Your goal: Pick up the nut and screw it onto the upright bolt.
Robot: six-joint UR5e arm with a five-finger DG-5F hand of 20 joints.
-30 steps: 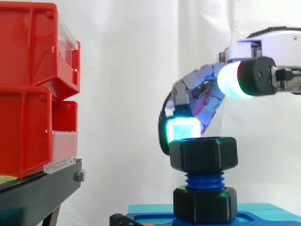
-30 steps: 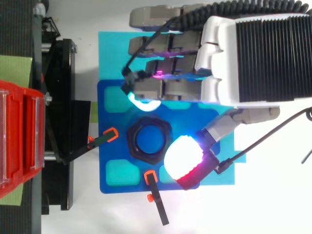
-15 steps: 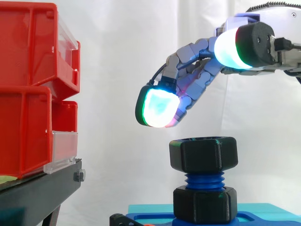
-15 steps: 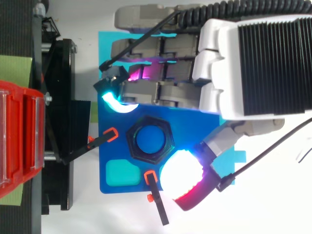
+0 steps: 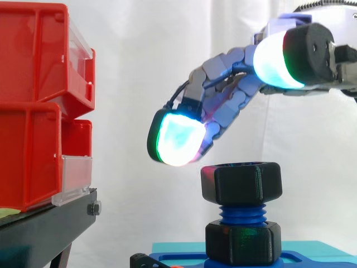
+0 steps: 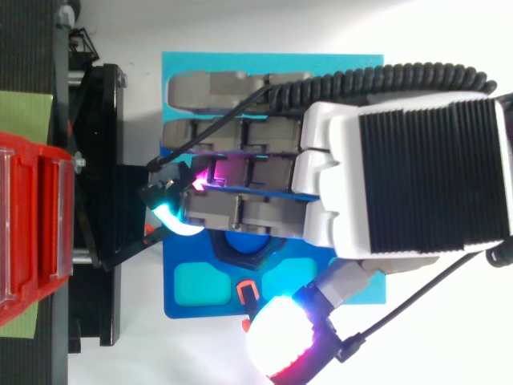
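black nut (image 5: 241,182), blue bolt (image 5: 242,214), red bins (image 5: 30,139)

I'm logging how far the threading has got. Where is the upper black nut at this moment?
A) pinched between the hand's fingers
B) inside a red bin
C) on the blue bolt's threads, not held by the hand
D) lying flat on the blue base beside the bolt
C: in the side view the nut sits on the bolt, on its blue threads, while the hand reaches out above it with open fingers, not closed round it.

Stacked red bins (image 5: 33,111) on a black stand (image 5: 50,223), white curtain (image 5: 145,56) behind them
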